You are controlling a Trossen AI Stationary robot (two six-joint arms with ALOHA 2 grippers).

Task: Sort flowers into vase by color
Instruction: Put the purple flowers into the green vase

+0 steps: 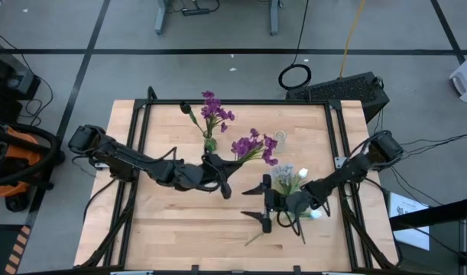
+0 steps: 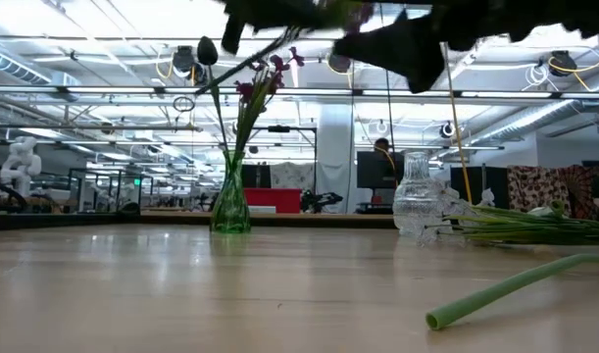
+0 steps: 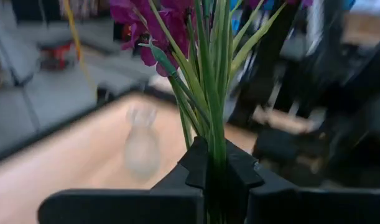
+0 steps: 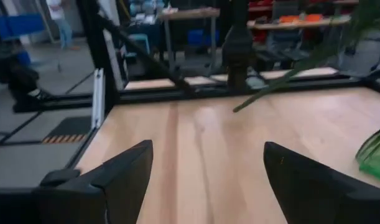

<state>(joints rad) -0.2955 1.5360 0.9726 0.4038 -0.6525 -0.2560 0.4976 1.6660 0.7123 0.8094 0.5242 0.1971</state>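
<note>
A green vase (image 1: pixel 210 142) (image 2: pixel 230 201) stands on the table with purple flowers (image 1: pixel 215 113) in it. A clear glass vase (image 1: pixel 279 139) (image 2: pixel 417 196) (image 3: pixel 142 149) stands to its right. My left gripper (image 1: pixel 220 173) (image 3: pixel 213 174) is above mid-table, shut on a bunch of purple flowers (image 1: pixel 252 147) (image 3: pixel 153 25). White flowers (image 1: pixel 291 179) (image 2: pixel 520 226) lie flat on the table near the right arm. My right gripper (image 1: pixel 257 203) (image 4: pixel 208 180) is open, beside the white flowers on their left. A loose green stem (image 1: pixel 256 237) (image 2: pixel 515 284) lies on the table nearer the front. My left gripper pinches the purple bunch by its green stems (image 3: pixel 212 146), several stems together between the two fingers. It comes from the table's left, and the stems run on past the fingertips toward the clear vase. The bunch is lifted clear of the table, blossoms at the far end.
A black frame (image 1: pixel 241 103) borders the wooden table. The near left part of the tabletop (image 1: pixel 164 221) is bare wood. The green vase (image 4: pixel 376 155) shows at the edge of the right wrist view, with a stem (image 4: pixel 289 81) crossing above it.
</note>
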